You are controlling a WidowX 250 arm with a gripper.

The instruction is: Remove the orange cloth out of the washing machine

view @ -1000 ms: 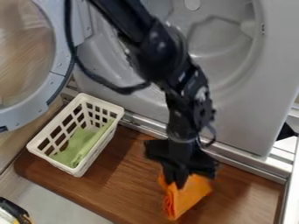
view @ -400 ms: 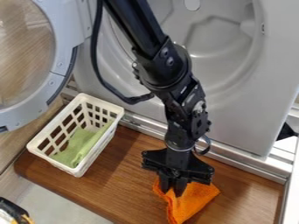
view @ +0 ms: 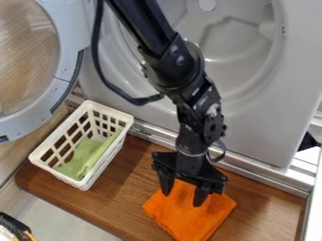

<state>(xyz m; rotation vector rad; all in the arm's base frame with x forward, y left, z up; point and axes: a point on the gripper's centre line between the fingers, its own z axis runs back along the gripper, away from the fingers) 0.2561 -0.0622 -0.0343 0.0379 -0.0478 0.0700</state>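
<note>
Orange, roughly four-sided cloth (view: 196, 222) lies spread on a brown wooden board (view: 119, 202), outside the washing machine (view: 273, 120) and in front of it, at the lower middle of the view. Above it hangs the black two-finger gripper (view: 181, 199), its fingers parted, with orange fabric visible between them; whether the tips touch the cloth cannot be told. The black robot arm (view: 189, 70) comes down from the top edge, with a loose black cable (view: 97, 61) curving along its left side in the view. To the left of the orange cloth, well apart from it, a white plastic basket (view: 44, 166) stands upright on the board. It is rectangular, open at the top, with a lattice of slots in its walls. Inside it is a light green cloth (view: 82, 157), lying low at the near end and rising along the right-hand wall in the view. Behind the basket and board is the pale grey machine, with a broad, rounded, moulded recess (view: 236, 42). Its round door (view: 28, 56) stands open at the upper left, and wood grain shows through the clear window.
</note>
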